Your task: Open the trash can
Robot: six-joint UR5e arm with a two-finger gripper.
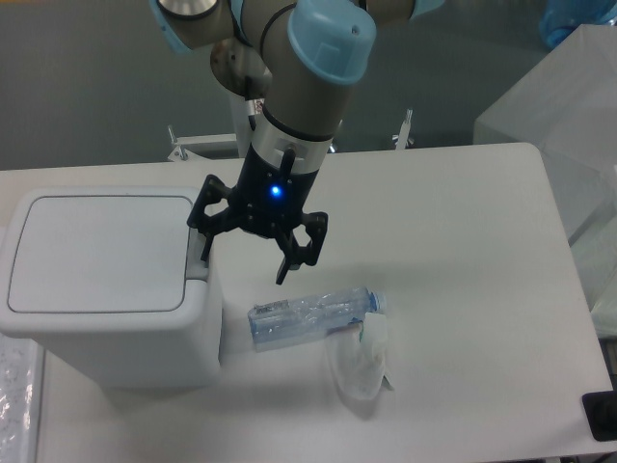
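The trash can (106,289) is a large white boxy bin at the left of the table, its flat lid (96,253) lying shut. A grey push-button tab (198,253) sits on its right edge. My gripper (243,270) hangs open just right of the can, pointing down, a blue light glowing on its body. Its left finger (204,249) is over the grey tab; I cannot tell whether it touches. The right finger (284,268) hangs above the bare table. Nothing is between the fingers.
A crushed clear plastic bottle (310,315) lies on the table right of the can, below the gripper. A crumpled clear plastic cup (362,362) lies beside it. A translucent box (564,125) stands at the right edge.
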